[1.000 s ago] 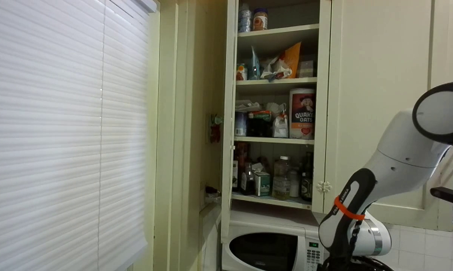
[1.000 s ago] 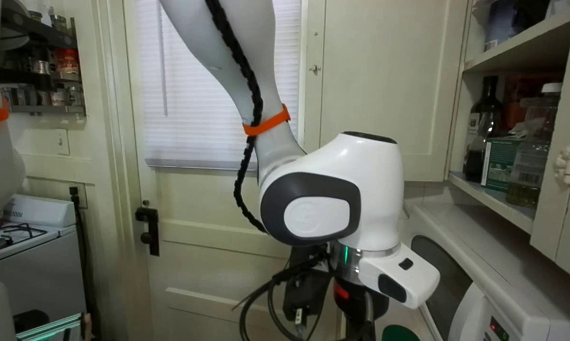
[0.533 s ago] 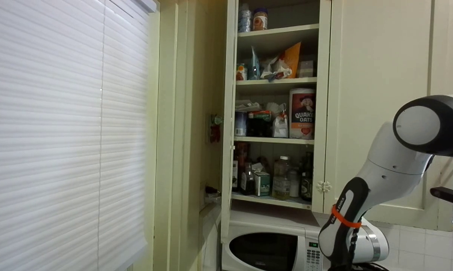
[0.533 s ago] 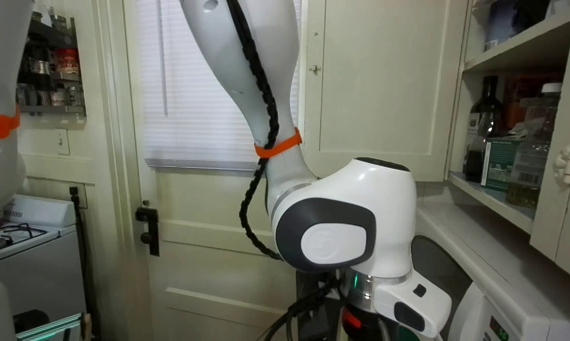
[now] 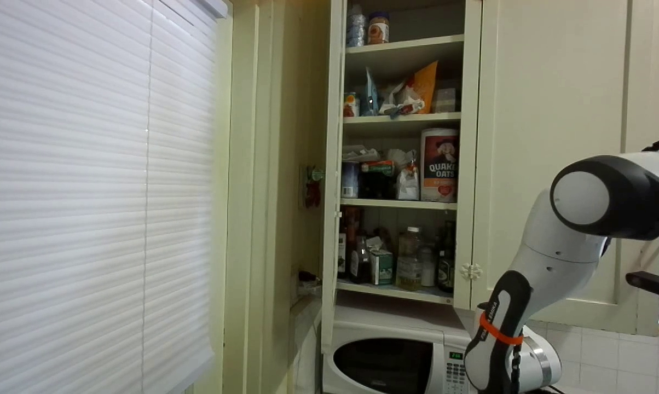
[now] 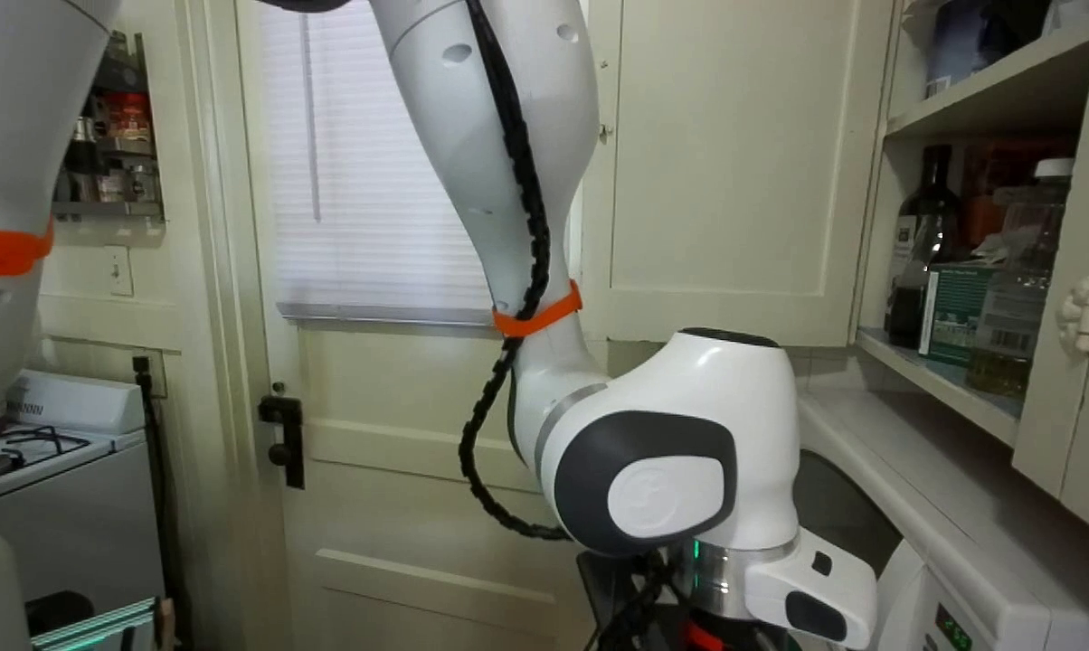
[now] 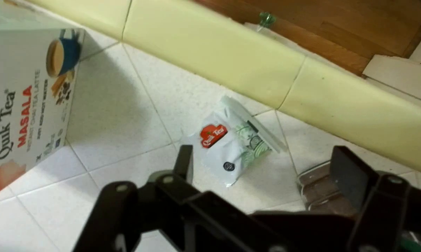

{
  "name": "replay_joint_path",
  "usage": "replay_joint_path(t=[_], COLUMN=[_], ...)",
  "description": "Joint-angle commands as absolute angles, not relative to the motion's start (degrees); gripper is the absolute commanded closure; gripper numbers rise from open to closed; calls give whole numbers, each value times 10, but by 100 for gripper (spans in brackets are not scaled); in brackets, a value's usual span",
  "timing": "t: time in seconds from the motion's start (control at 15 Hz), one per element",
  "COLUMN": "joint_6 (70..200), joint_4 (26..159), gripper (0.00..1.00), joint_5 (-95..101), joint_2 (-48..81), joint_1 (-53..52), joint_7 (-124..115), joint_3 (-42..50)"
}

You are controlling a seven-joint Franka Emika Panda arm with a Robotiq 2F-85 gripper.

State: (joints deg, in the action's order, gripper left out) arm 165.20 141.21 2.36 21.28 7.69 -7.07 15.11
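Wrist view: the gripper (image 7: 263,161) hangs wide open, empty, near the Quik Tea packet (image 7: 228,148). Aiming, I'd guess; next, down and pinch, though how far is unclear.

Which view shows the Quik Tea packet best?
The wrist view: the Quik Tea packet lies almost unobstructed on the tiles before the open gripper, its red label readable. Both exterior views show none of it.
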Motion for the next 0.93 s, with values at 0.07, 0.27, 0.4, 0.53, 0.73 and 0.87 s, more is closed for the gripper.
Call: replay_joint_path(t=[0.07, 0.27, 0.4, 0.53, 0.73, 0.87], joint_6=[1747, 1772, 1777, 1776, 1772, 1771], joint_4=[1376, 1369, 1367, 1363, 1356, 1354], gripper=[0, 0, 0, 0, 11, 34], joint_5=[98, 83, 76, 75, 75, 76], joint_2=[292, 317, 326, 338, 353, 361], joint_1=[-1, -16, -15, -20, -37, -48], joint_7=[-98, -74, -59, -52, -51, -52], joint_3=[233, 236, 222, 218, 230, 237])
